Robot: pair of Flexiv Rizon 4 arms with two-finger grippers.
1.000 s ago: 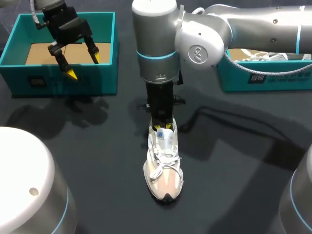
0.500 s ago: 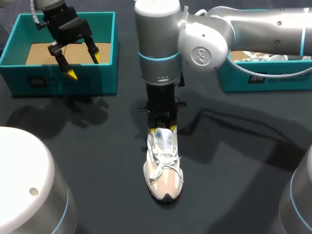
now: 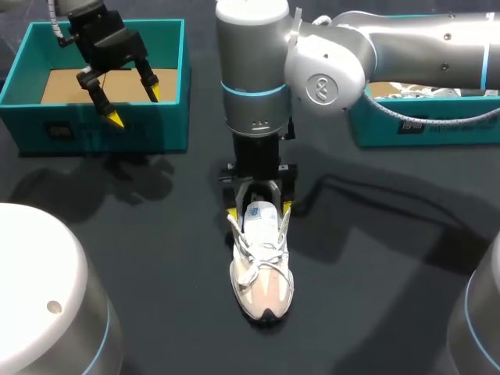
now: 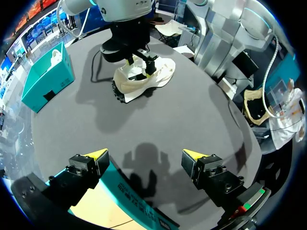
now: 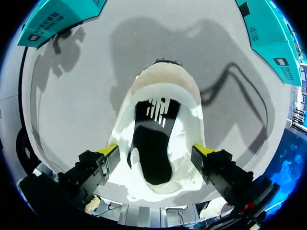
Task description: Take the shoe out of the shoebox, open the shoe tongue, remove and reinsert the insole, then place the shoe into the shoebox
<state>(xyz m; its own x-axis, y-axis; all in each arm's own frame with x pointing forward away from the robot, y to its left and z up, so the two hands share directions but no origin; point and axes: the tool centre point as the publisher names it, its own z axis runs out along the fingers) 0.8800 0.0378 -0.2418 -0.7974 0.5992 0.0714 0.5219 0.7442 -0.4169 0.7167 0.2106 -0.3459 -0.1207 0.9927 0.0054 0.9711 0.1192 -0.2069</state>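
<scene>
A white and beige shoe (image 3: 262, 272) stands upright on the dark table, toe toward the front edge. My right gripper (image 3: 258, 209) hangs straight down over its heel end, open, one yellow tip on each side of the collar. In the right wrist view the shoe (image 5: 160, 143) lies between the spread fingers of the right gripper (image 5: 156, 149), and its dark inside with the insole shows. My left gripper (image 3: 134, 105) hovers open and empty over the left teal shoebox (image 3: 94, 133). From the left wrist view, the left gripper (image 4: 145, 154) looks across at the shoe (image 4: 144, 79).
The left shoebox has a bare cardboard floor. A second teal box (image 3: 422, 125) stands at the back right with white laces showing inside, partly hidden by my right arm. Dark tabletop (image 3: 156, 250) surrounds the shoe.
My right gripper's fingers have spread from nearly closed at the shoe's tongue to wide apart beside the heel. The shoe and my left arm stayed put.
</scene>
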